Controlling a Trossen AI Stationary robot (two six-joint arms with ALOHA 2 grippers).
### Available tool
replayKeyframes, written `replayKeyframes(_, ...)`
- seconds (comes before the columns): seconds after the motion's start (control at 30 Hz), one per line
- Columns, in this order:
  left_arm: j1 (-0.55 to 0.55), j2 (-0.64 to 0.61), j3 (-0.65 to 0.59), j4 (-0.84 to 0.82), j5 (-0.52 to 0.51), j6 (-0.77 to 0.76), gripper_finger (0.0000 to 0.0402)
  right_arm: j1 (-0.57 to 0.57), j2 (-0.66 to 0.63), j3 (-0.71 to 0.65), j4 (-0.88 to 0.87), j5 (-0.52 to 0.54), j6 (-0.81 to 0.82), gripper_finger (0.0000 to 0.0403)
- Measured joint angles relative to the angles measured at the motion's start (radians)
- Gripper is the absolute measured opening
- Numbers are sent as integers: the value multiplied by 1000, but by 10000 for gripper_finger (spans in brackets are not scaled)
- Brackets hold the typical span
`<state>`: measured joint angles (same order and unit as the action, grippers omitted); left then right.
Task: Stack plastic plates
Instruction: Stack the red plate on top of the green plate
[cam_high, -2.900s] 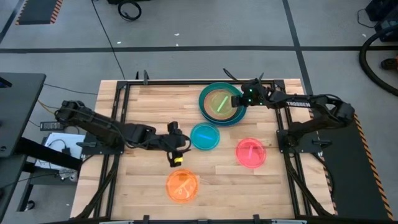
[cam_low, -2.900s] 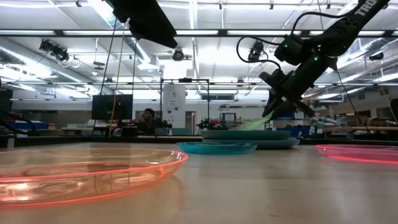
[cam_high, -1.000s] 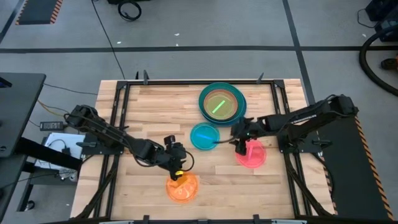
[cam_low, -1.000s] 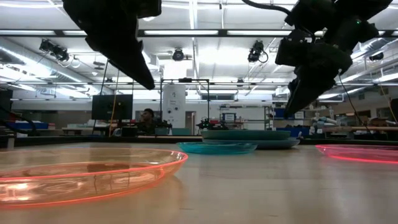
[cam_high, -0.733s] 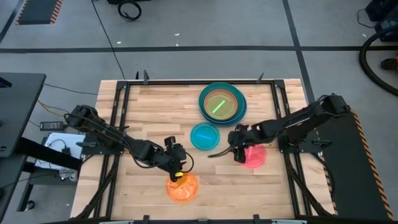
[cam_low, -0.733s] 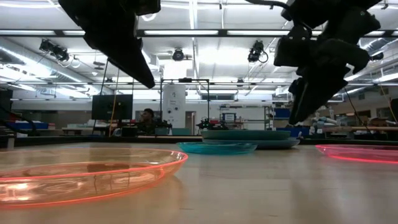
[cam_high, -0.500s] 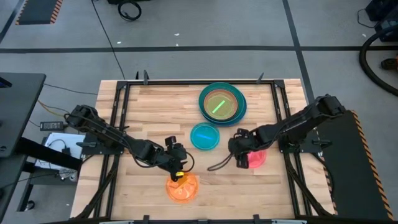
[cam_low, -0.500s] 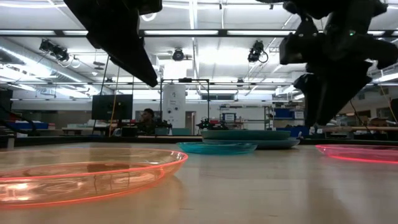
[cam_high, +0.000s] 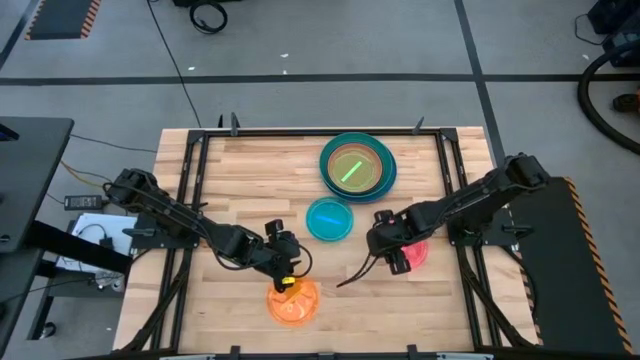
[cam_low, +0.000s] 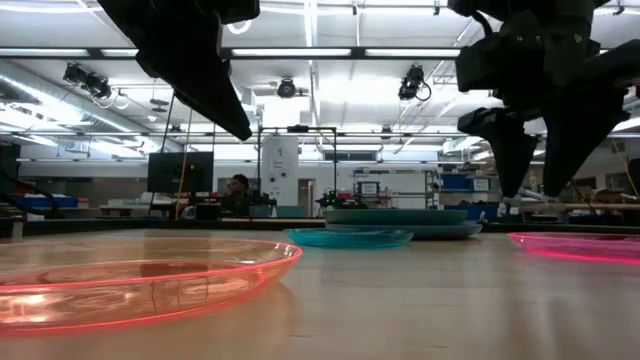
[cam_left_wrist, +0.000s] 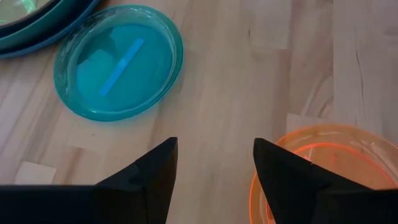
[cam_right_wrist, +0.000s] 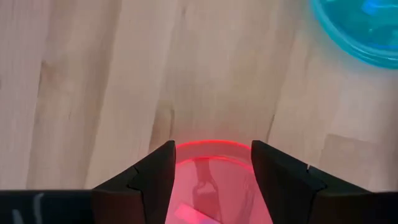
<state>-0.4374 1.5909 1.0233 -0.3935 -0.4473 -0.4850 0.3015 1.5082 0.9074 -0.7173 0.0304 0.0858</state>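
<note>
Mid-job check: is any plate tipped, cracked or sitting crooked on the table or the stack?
Nothing stands out. The small orange plastic plate, small cyan plastic plate and small pink-red plastic plate lie flat on the wooden table. The stack of larger teal and blue plates sits level and roughly centred.

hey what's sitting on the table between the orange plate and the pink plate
Nothing: in the high view, only bare wood table separates the orange plate and the pink plate.

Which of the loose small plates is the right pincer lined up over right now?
The pink-red plate: the right pincer, open, hangs over its edge, the rim between its fingers in the wrist view. The cyan plate lies apart; the orange plate is under the left pincer.
</note>
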Motion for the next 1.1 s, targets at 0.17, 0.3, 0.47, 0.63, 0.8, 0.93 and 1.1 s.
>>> replayKeyframes(0.17, 2, 0, 0, 0, 0, 1, 217, -4, 76, 83, -129, 5, -124, 211)
replayKeyframes(0.3, 2, 0, 0, 0, 0, 0, 217, -15, 131, 139, -218, 44, -246, 208)
replayKeyframes(0.47, -4, 0, 0, 1, 0, -26, 217, -74, 186, 154, -221, 31, -330, 204)
replayKeyframes(0.63, -35, 0, 0, 0, 0, -28, 217, -138, 209, 154, -222, -33, -434, 197)
replayKeyframes(0.8, -68, 0, 0, 0, 0, -28, 217, -197, 207, 154, -221, -50, -515, 188)
replayKeyframes(0.93, -85, 0, 0, 0, 0, -33, 217, -237, 221, 154, -219, -86, -542, 187)
replayKeyframes(1.1, -84, 0, 0, 2, 0, -59, 217, -268, 256, 154, -229, -117, -562, 186)
